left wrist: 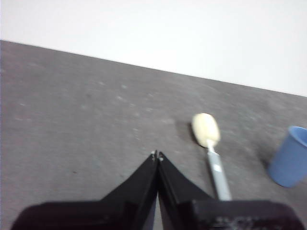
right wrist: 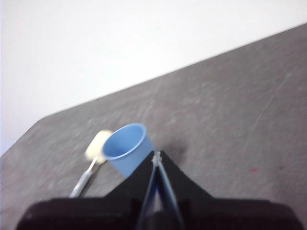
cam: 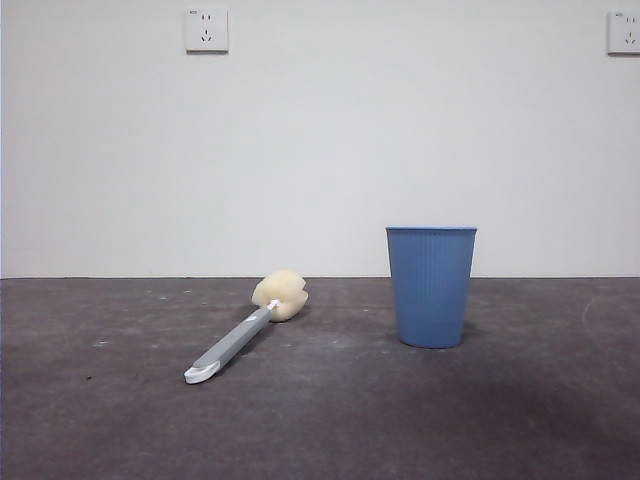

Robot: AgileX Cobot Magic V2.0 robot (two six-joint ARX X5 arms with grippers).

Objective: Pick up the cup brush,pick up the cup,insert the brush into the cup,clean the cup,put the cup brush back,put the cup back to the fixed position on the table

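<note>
1. I see the brush (cam: 247, 331) flat on the table (cam: 100, 420), at nine o'clock from the upright cup (cam: 431, 286) (apart).
2. My left gripper (left wrist: 157, 155) is closed, empty.
3. My right gripper (right wrist: 157, 158) is closed near the cup.

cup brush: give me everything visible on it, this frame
The cup brush lies flat on the table, untouched by either gripper. It has a slim grey handle with a white tip, pointing toward the front camera, and a rounded cream-yellow sponge head at the far end. It lies at an angle, beside the upright blue cup with a clear gap between them.
</note>
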